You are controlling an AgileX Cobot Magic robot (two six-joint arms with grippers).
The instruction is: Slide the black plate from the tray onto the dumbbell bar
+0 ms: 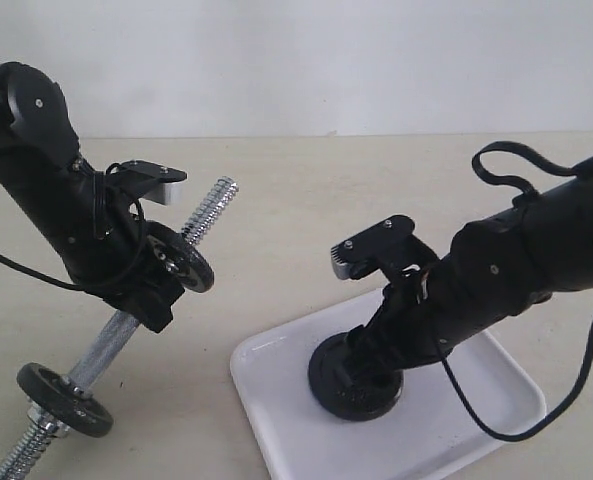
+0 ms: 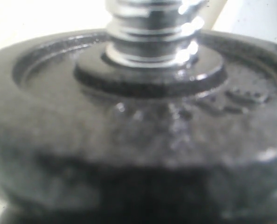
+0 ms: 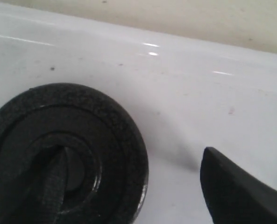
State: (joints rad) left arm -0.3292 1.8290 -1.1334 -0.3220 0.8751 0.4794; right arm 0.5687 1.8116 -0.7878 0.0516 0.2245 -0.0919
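White tray (image 1: 276, 400) has the black plate (image 1: 341, 392) lying flat on it; your right hand (image 3: 133, 156) is spread over it, one finger in the centre hole, the other outside the rim; left hand (image 1: 161, 285) clamps the tilted dumbbell bar (image 1: 208, 215), well apart.

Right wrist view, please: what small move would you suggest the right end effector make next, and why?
I would probably close the right end effector on the black plate. One finger seems to sit in its centre hole and the other hangs outside its rim over the tray, so the open jaws straddle the ring without gripping it yet.
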